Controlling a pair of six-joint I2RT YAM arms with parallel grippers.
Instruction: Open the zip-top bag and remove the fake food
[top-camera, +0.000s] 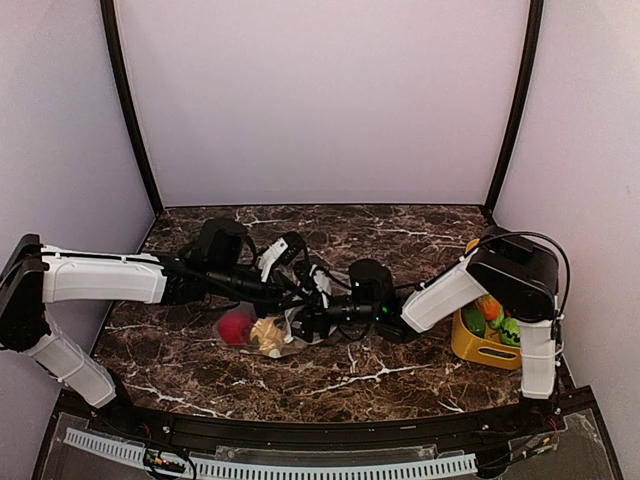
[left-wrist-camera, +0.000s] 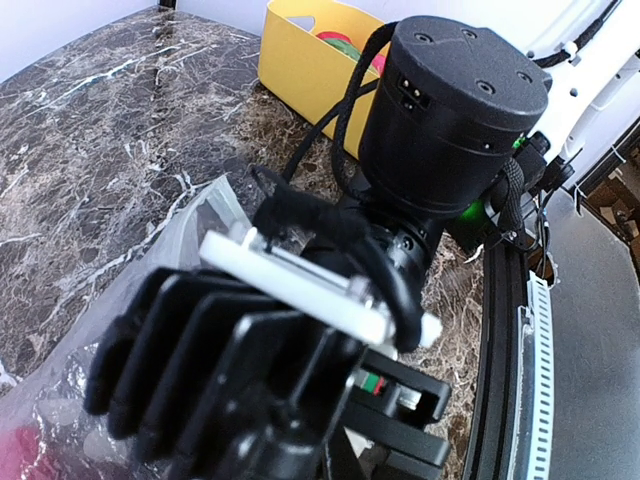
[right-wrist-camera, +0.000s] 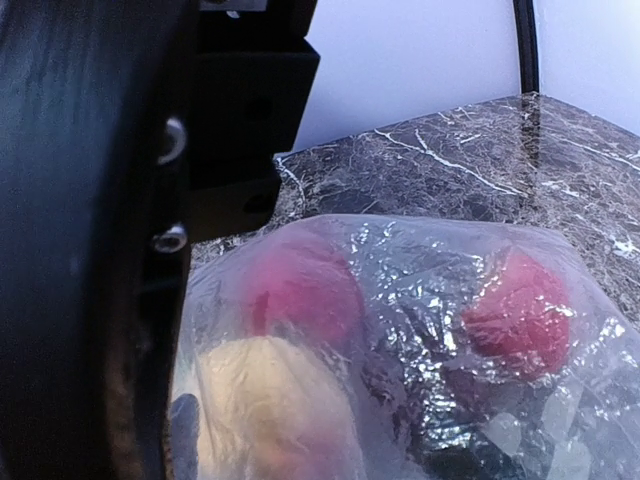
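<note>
The zip-top bag (top-camera: 290, 335) lies at the table's middle, one edge lifted between the two grippers. Through the plastic I see a red fruit (top-camera: 235, 326) and a yellow-orange fruit (top-camera: 267, 336). In the right wrist view the bag (right-wrist-camera: 430, 250) fills the lower right of the frame, holding two red fruits (right-wrist-camera: 305, 290) (right-wrist-camera: 520, 315) and the yellow one (right-wrist-camera: 265, 410). My right gripper (top-camera: 318, 314) is part open at the bag's edge. My left gripper (top-camera: 300, 292) is against the same edge; its jaws are hidden. The left wrist view shows the bag (left-wrist-camera: 190, 225) under the right gripper's black body (left-wrist-camera: 450, 110).
A yellow bin (top-camera: 470, 346) with green and orange toys stands at the right edge of the table and also shows in the left wrist view (left-wrist-camera: 300, 60). The left arm's black body (right-wrist-camera: 90, 240) blocks the left of the right wrist view.
</note>
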